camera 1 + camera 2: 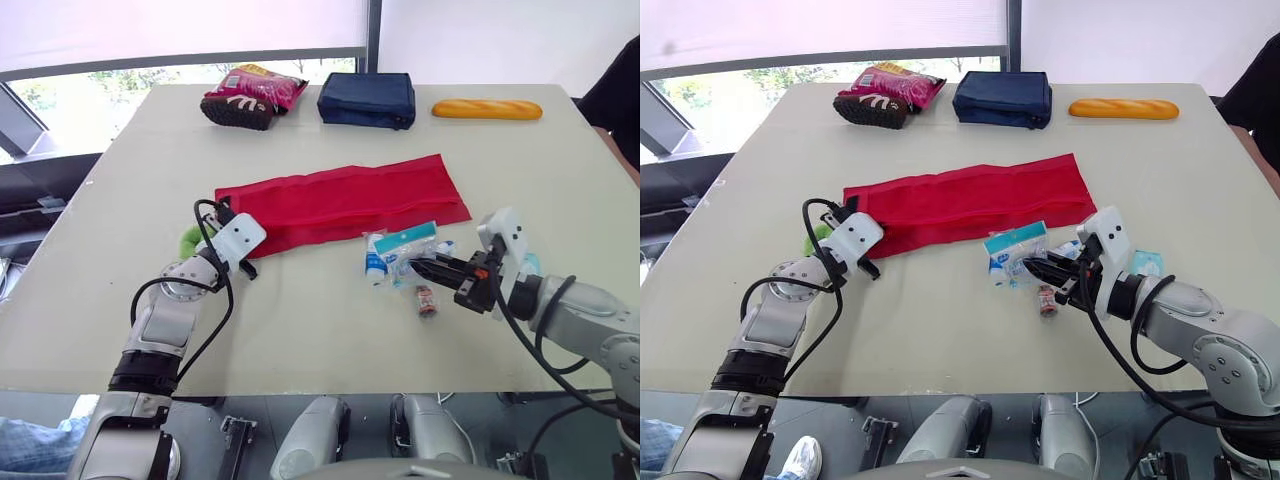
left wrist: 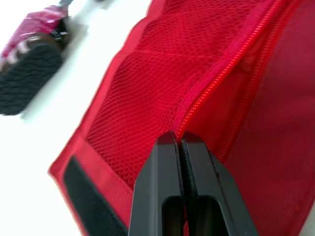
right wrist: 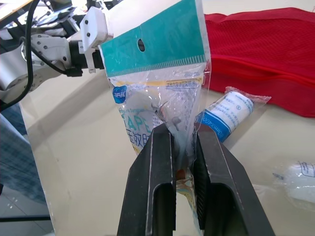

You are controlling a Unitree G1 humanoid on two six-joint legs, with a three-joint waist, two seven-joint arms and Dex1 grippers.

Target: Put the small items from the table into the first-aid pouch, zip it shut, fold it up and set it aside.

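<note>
The red first-aid pouch (image 1: 345, 203) lies unfolded across the middle of the table. My left gripper (image 2: 178, 140) is at the pouch's left end, shut on the fabric at the zipper line (image 2: 221, 78). My right gripper (image 3: 181, 132) is shut on a clear packet with a teal header (image 3: 157, 44), holding it just in front of the pouch's right part. A wrapped bandage roll (image 3: 231, 110) lies beside the packet. A small reddish item (image 1: 426, 300) and a pale wrapped item (image 3: 300, 174) lie near the right gripper. A green item (image 1: 189, 238) lies by the left gripper.
Along the far edge lie a shoe in front of a pink bag (image 1: 250, 95), a navy pouch (image 1: 367, 98) and a baguette (image 1: 487, 109). A person's dark sleeve (image 1: 618, 90) shows at the right edge of the table.
</note>
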